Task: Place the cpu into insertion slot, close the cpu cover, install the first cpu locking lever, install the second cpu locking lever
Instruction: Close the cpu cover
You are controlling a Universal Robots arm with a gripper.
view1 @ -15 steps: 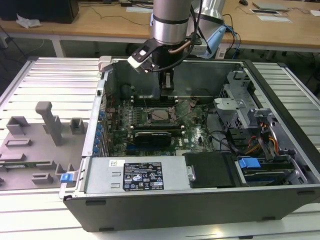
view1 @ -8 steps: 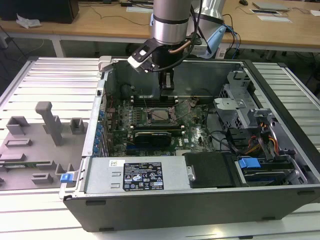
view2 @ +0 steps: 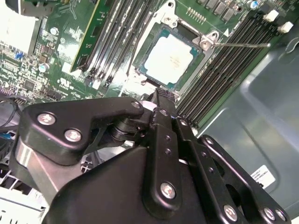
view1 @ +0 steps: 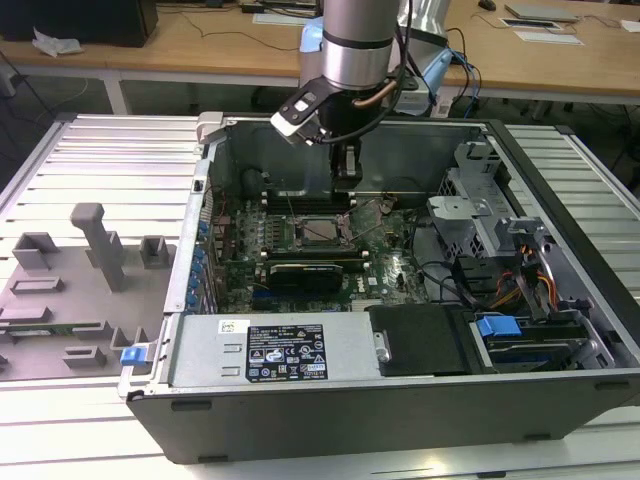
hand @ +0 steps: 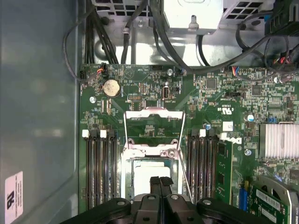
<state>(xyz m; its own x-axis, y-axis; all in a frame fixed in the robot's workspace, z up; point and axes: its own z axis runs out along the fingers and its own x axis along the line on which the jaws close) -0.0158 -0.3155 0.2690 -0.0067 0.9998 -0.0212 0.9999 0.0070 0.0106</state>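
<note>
My claw has its two fingers pressed flat together with nothing between them. It hangs over the near edge of the insertion slot, and I can't tell whether the tips touch anything. The cpu lies flat inside that slot. The cpu cover is swung open, away from the chip.

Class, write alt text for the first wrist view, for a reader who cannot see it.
The shut gripper hangs over the cpu, which sits in the insertion slot on a green motherboard. The cpu cover is open beside the slot, and black memory slots flank it.
</note>
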